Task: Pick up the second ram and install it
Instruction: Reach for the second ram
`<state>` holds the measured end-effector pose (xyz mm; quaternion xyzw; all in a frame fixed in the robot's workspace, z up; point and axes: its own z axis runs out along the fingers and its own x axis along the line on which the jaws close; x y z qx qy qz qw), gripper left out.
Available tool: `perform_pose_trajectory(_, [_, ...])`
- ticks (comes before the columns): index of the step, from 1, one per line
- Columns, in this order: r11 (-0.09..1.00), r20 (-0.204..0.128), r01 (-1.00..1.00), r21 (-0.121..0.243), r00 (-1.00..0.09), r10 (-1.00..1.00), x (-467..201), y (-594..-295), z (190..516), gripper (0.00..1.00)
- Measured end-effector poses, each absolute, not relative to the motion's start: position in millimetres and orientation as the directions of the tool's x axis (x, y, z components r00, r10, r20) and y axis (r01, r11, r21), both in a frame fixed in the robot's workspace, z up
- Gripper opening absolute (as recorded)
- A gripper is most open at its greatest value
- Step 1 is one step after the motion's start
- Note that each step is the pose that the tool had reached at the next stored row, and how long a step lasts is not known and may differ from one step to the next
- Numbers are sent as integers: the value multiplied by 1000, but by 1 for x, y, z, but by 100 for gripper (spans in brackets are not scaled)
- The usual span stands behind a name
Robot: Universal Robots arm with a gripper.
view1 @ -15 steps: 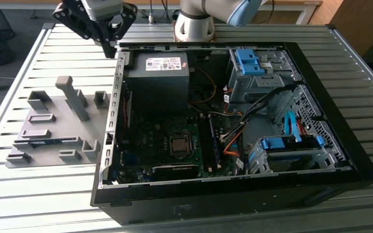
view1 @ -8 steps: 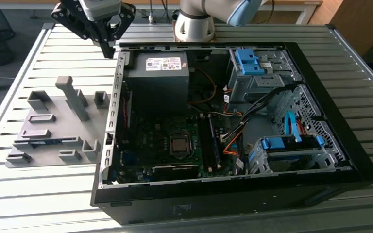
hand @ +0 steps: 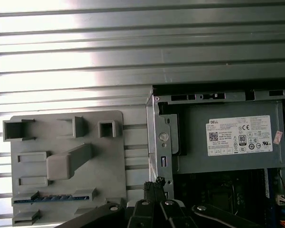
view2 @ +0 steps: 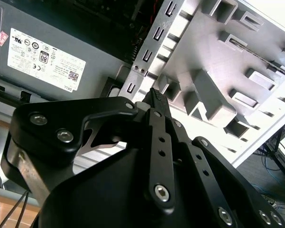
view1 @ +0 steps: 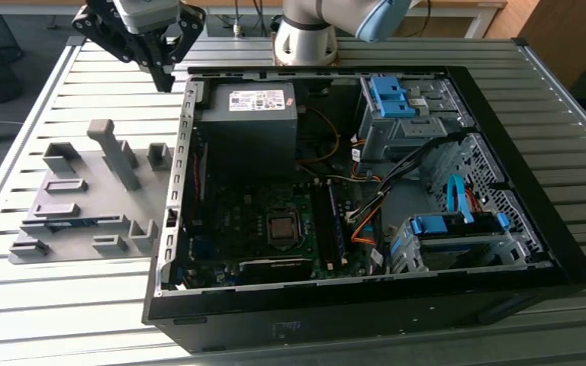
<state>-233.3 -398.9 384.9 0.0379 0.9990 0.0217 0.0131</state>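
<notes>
In the exterior view your gripper [view1: 162, 76] hangs at upper left, jaws clenched on nothing, while the second ram [view1: 74, 223] lies in the gray holder [view1: 94, 164] at middle left, not yet picked up or installed.

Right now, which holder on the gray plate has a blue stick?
The long holder with raised ends: the second ram lies along it; the other holders look empty.

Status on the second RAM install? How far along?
Done: nothing visible yet. The second ram lies in its slot on the gray holder plate. In hand: nothing. The pincer is shut and empty, hanging by the edge of the computer case, apart from the stick. Left: both the pick-up and the install.
</notes>
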Motion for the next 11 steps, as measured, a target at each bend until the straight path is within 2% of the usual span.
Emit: perform_pose_trajectory(11, [996,-24,75,44,-997,76,-236,-399,385,11])
